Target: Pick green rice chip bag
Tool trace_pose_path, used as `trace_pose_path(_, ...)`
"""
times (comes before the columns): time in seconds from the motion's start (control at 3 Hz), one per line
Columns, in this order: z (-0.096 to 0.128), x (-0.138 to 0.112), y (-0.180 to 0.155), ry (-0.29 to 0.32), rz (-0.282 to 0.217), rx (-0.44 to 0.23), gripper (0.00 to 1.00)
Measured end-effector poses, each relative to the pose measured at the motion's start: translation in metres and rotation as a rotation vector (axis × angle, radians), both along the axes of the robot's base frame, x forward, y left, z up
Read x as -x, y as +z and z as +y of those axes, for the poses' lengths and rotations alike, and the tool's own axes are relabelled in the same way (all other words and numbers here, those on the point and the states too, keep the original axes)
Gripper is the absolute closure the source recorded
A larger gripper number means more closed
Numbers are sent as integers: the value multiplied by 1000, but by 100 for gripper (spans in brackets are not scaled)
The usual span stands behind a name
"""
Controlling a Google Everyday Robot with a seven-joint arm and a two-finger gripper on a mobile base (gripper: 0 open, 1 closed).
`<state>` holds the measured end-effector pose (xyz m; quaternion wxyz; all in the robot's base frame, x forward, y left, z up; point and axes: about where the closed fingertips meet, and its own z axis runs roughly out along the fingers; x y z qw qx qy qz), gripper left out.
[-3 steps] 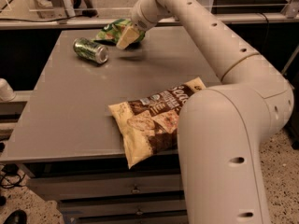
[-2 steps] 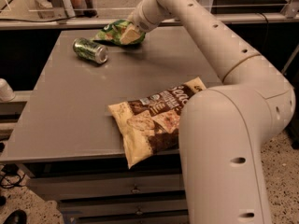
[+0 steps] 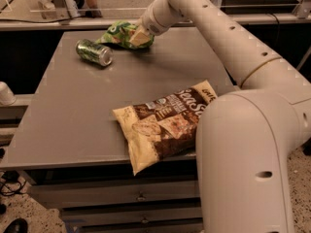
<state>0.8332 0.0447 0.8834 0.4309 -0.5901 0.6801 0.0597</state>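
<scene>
Grey flat tabletop (image 3: 73, 125) is seen filling most of the view, with closed drawers (image 3: 121, 195) below it. Over its right side a large cream-white robot arm (image 3: 228, 38) is stretched toward the far edge. A large brown-and-cream "Sea Salt" chip bag (image 3: 163, 125) is laid near the front edge, one corner overhanging it. At the far edge the small crumpled green rice chip bag (image 3: 119, 33) is found, with the gripper (image 3: 138, 35) set against its right end; whether a grip is made cannot be told. Near the bag, to its left, a green metal drink can (image 3: 94, 52) is laid on its side.
</scene>
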Motion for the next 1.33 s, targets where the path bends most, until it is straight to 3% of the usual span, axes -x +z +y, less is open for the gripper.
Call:
trace_pose_path(0.33, 0, 12, 10, 22, -18, -5, 100)
trace_pose_path(1.33, 21, 51, 66, 106, -114, -62, 100)
